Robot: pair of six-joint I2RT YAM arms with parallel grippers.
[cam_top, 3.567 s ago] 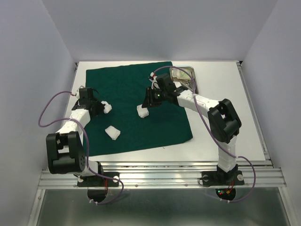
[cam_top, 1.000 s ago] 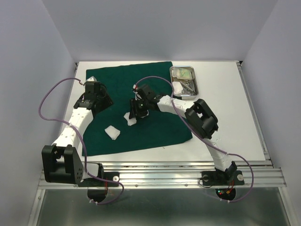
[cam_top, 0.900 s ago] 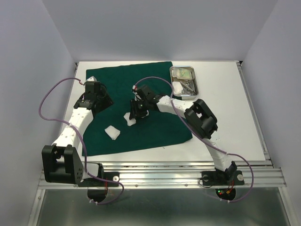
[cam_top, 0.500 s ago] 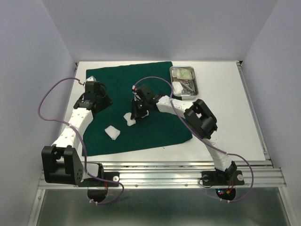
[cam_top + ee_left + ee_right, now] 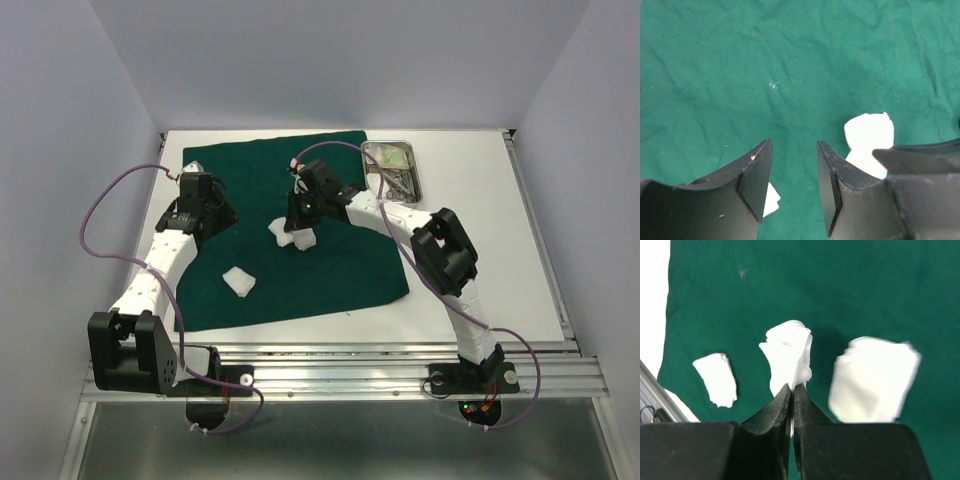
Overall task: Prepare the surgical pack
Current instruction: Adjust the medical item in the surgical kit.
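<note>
From above we see the dark green drape (image 5: 330,270) spread over the left and middle of the white bench (image 5: 480,260). Both arms reach out over it. The right claw (image 5: 791,387) is pressed together on one white gauze pad, the held gauze pad (image 5: 788,352), near the middle of the cloth. Only the right wrist view makes that pinch plain: the fingertips meet on the pad's lower edge. We cannot tell whether the pad clears the cloth.

Just beside it lies a second gauze pad (image 5: 304,240), blurred in the wrist view. A near gauze pad (image 5: 240,281) lies apart, toward the drape's near left.

The left claw (image 5: 792,145) stands spread with nothing between its jaws, only wrinkled green cloth below. Its own camera shows a white gauze piece (image 5: 867,132) partly hidden behind its right finger.

The steel tray (image 5: 418,180), with metal instruments and a packet inside, sits on bare bench at the drape's far right corner, touching or just beside the cloth edge. Bare bench runs wide to the right of the drape and narrow along the near edge. Open cloth lies between the two claws.
</note>
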